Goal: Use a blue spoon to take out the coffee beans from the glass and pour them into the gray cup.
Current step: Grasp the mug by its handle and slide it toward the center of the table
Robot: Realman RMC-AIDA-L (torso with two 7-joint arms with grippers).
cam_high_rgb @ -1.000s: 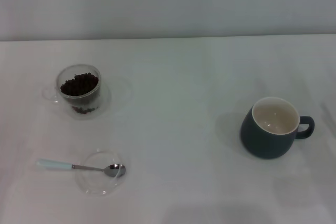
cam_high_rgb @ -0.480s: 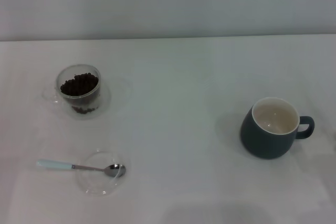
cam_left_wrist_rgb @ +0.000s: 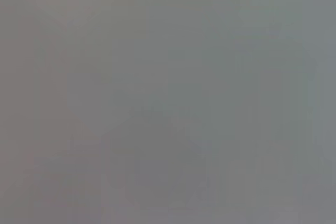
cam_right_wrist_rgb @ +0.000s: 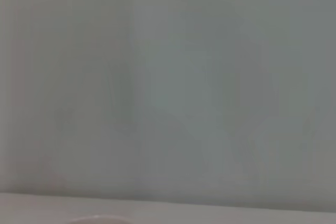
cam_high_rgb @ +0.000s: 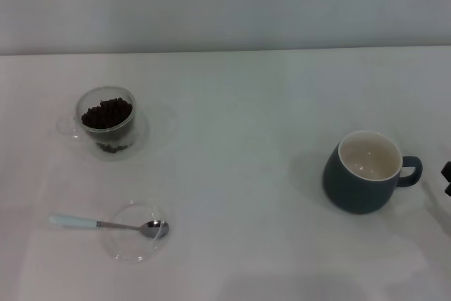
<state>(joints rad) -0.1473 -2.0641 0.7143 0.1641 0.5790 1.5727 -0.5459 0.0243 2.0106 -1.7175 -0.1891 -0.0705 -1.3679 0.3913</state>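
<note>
The glass (cam_high_rgb: 106,121) stands at the far left of the table, filled with dark coffee beans (cam_high_rgb: 106,113). Nearer the front left lies the blue spoon (cam_high_rgb: 106,224), its pale handle pointing left and its metal bowl resting in a flat clear glass dish (cam_high_rgb: 132,231). On the right stands the gray cup (cam_high_rgb: 365,171), empty, cream inside, handle pointing right. A dark tip of my right gripper (cam_high_rgb: 447,177) peeks in at the right edge, just beyond the cup's handle. My left gripper is out of view. My left wrist view shows only blank grey; the right one shows the wall and a strip of the table.
The white table (cam_high_rgb: 232,139) runs back to a pale wall. A wide bare stretch separates the glass and spoon on the left from the cup on the right.
A dark part of my right gripper has come into view at the right edge near the cup's handle. The objects have not moved.
</note>
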